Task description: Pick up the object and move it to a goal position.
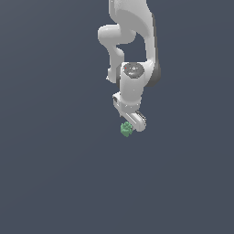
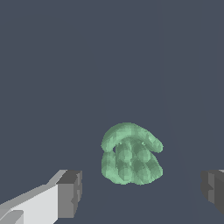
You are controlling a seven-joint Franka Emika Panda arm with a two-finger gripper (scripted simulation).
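Beneath the white robot gripper (image 2: 140, 192), its dark-padded fingers (image 2: 70, 194) spread apart and gripping nothing, the small green lumpy object (image 2: 130, 154) sits on the dark grey-blue floor (image 1: 55, 173), between the fingers.

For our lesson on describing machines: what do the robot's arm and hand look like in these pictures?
The arm is glossy white with rounded, bulging segments and dark grey shading along one edge. A dark round cap with small red marks sits on the wrist joint. The hand is white and blocky; the wrist view shows white fingers tipped with dark grey square pads. No cables are visible.
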